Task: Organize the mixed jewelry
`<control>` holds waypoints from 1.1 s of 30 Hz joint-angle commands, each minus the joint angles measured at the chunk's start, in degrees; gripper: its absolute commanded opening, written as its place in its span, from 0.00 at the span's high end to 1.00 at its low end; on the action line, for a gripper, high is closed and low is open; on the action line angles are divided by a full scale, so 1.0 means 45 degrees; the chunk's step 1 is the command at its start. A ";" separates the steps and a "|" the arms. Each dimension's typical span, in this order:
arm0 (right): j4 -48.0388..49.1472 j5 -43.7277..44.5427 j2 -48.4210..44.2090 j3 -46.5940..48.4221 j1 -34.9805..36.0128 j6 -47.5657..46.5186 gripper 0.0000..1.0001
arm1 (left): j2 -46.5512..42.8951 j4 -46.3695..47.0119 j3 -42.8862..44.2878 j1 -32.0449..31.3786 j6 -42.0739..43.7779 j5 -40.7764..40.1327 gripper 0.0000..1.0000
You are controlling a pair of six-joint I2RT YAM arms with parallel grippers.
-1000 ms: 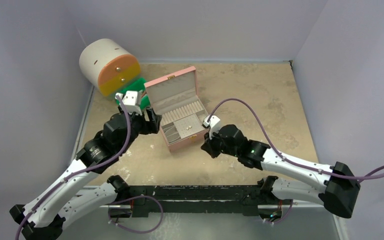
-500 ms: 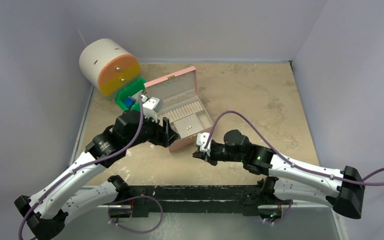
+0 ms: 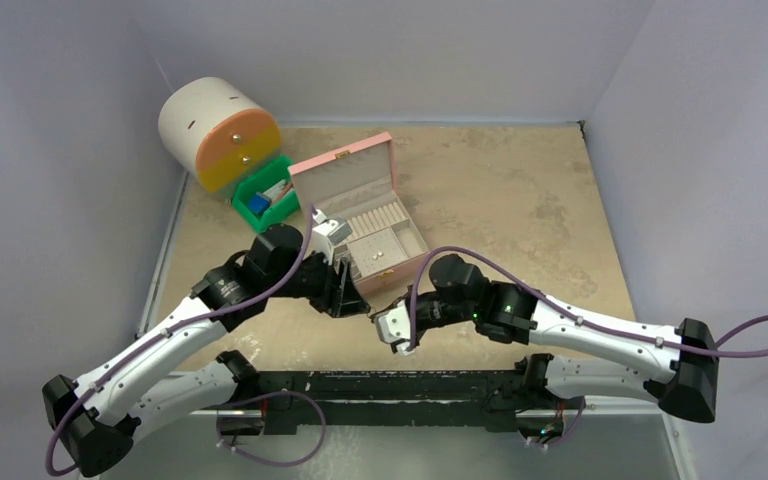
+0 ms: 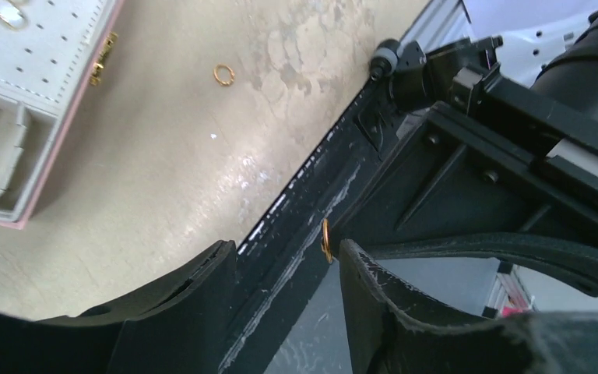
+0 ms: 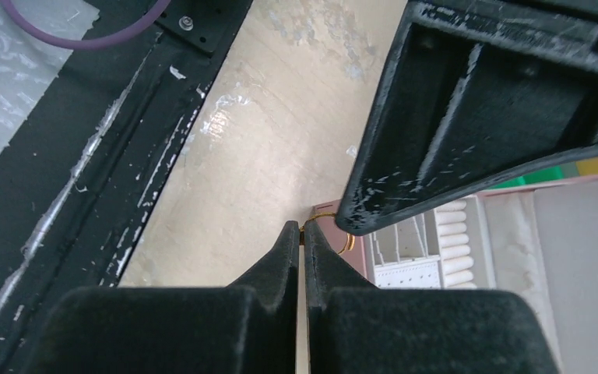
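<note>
Before the box (image 3: 345, 185), right arm (image 3: 560, 320) raised, jaws tight on ring (image 5: 321, 214)

— What encloses the space?
— Plain pale lavender walls (image 3: 390, 50) at the back and on both sides.
— And below?
— A mottled beige tabletop (image 3: 520, 200), evenly lit, with a grey metal strip (image 3: 165, 250) along its left edge.

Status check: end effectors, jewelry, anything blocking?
Right end effector shut on gold ring. Left end effector open, facing it. Second ring loose on table by pink box.
</note>
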 commanded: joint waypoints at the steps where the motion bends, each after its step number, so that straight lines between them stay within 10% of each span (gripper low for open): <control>1: -0.0958 -0.0432 0.0134 0.0974 0.0208 -0.1928 1.00 | -0.0158 0.1006 -0.0218 0.0013 -0.0389 0.1340 0.51; 33: -0.1501 0.0616 0.0521 0.1513 0.0721 -0.3320 1.00 | 0.0476 0.1468 -0.0333 -0.0189 -0.0578 0.1970 0.77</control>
